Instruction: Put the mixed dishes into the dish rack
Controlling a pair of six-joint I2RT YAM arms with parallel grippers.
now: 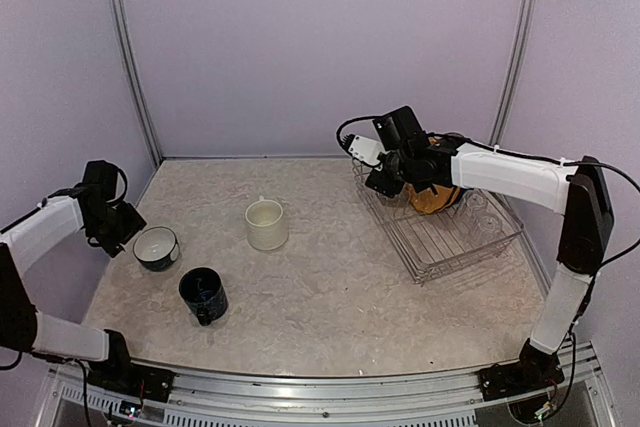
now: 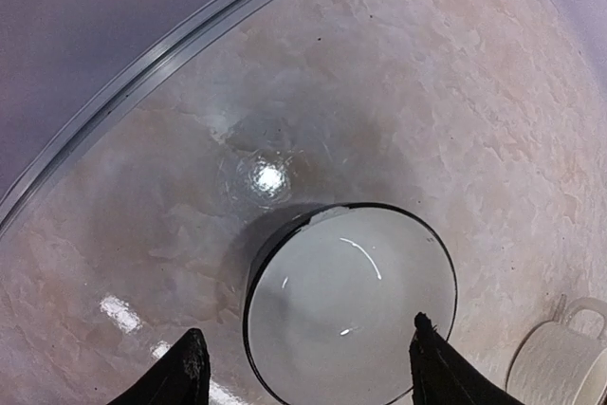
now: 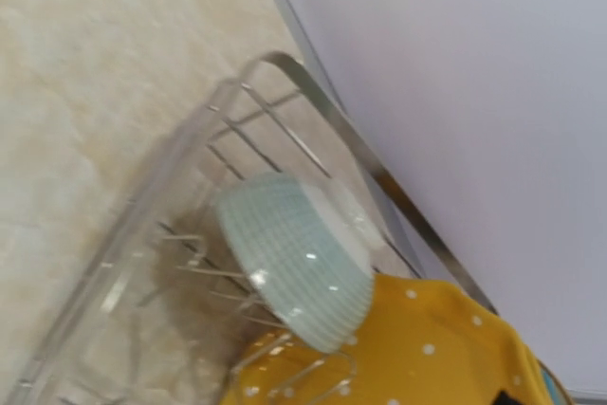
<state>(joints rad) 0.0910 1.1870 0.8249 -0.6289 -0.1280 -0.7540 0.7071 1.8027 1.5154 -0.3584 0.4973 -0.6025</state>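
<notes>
A low cup (image 1: 156, 247), dark grey-teal outside and white inside, stands at the table's left. My left gripper (image 1: 127, 238) is open just left of it. In the left wrist view my left gripper (image 2: 308, 334) hangs over the cup (image 2: 351, 301), one finger on each side, not touching. The cream mug (image 1: 267, 224) and the dark blue mug (image 1: 203, 295) stand mid-table. The silver dish rack (image 1: 440, 272) on the right holds the yellow dotted plate (image 1: 437, 197) and clear glass (image 1: 478, 209). My right gripper (image 1: 380, 177) is over the rack's far left corner; its fingers are hidden.
In the right wrist view a pale green ribbed bowl (image 3: 303, 263) lies tilted in the rack (image 3: 285, 62), leaning on the yellow plate (image 3: 446, 348). The cream mug (image 2: 569, 358) shows right of the low cup. Purple walls with metal posts close in the back and sides.
</notes>
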